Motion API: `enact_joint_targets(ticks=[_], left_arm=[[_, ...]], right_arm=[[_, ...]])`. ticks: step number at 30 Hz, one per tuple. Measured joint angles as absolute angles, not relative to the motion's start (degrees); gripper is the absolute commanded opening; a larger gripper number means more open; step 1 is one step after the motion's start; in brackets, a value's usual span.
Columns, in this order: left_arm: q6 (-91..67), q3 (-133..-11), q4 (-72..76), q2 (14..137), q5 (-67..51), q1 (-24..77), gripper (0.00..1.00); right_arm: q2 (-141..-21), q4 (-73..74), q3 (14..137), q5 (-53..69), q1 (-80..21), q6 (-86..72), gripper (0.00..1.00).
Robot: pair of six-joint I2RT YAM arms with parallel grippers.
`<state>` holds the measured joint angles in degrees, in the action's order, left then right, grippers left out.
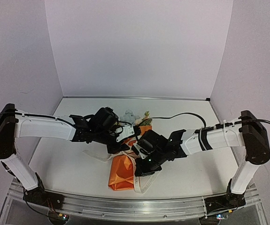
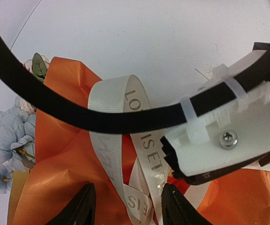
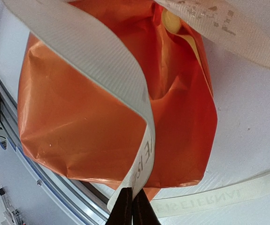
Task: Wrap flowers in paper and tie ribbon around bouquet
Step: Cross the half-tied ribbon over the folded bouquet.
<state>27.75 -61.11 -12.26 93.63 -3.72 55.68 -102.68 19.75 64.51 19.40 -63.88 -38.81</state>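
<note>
Pinching the ribbon (image 3: 106, 65), the right tool (image 3: 132, 200) is clamped; left tool (image 2: 127, 197) stands apart over the bouquet (image 2: 59, 154).

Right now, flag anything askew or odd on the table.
The ribbon stands in a slack loop above the bouquet rather than snug around it, and one tail trails toward the table's near edge.

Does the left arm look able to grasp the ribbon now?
Probably yes: its fingers stand open on either side of the ribbon over the bouquet; the black cable crosses farther out, not between them.
</note>
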Motion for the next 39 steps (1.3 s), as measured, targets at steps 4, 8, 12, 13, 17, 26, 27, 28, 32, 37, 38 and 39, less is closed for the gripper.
enact_joint_targets(ticks=[4, 8, 12, 13, 17, 26, 27, 28, 32, 37, 38, 39], left_arm=[[28.7, -61.2, -9.4, 94.8, -1.7, 56.2, 0.25], [28.6, -61.5, -6.7, 95.4, -0.3, 56.3, 0.07], [26.0, -61.1, -3.4, 95.2, 0.2, 56.3, 0.03], [25.1, -60.5, -2.2, 94.8, 0.2, 56.3, 0.02], [20.8, -56.2, 1.3, 91.5, 0.7, 56.1, 0.0], [8.5, -44.3, 10.0, 80.0, 3.7, 55.4, 0.0], [7.1, -43.0, 11.1, 78.8, 4.2, 55.3, 0.0], [5.5, -41.6, 12.2, 77.6, 4.5, 55.3, 0.0], [-0.4, -36.5, 16.1, 73.7, 5.8, 55.3, 0.0], [-7.1, -30.5, 20.2, 71.1, 6.7, 55.3, 0.01], [-8.4, -29.4, 21.0, 70.7, 6.8, 55.3, 0.01], [-9.7, -28.1, 21.6, 70.1, 7.1, 55.3, 0.01]], right_arm=[[-102.7, 19.7, 64.5, 20.2, -63.7, -38.8, 0.01], [-102.7, 19.7, 64.5, 20.4, -63.7, -38.8, 0.0], [-102.3, 19.6, 64.1, 20.4, -63.6, -38.8, 0.0], [-102.0, 19.6, 63.8, 20.4, -63.6, -38.8, 0.0], [-100.0, 19.6, 62.2, 20.2, -63.6, -38.8, 0.0], [-97.4, 19.6, 60.6, 18.5, -62.6, -39.5, 0.0], [-97.4, 19.7, 60.5, 18.2, -62.2, -39.9, 0.0], [-97.4, 19.7, 60.4, 18.0, -61.7, -40.4, 0.0], [-97.5, 19.8, 60.6, 17.7, -59.6, -42.2, 0.0], [-99.5, 21.0, 64.8, 19.0, -58.6, -44.1, 0.0], [-100.5, 20.9, 66.4, 19.7, -58.6, -44.5, 0.0], [-101.3, 20.6, 67.5, 20.2, -58.6, -44.8, 0.0]])
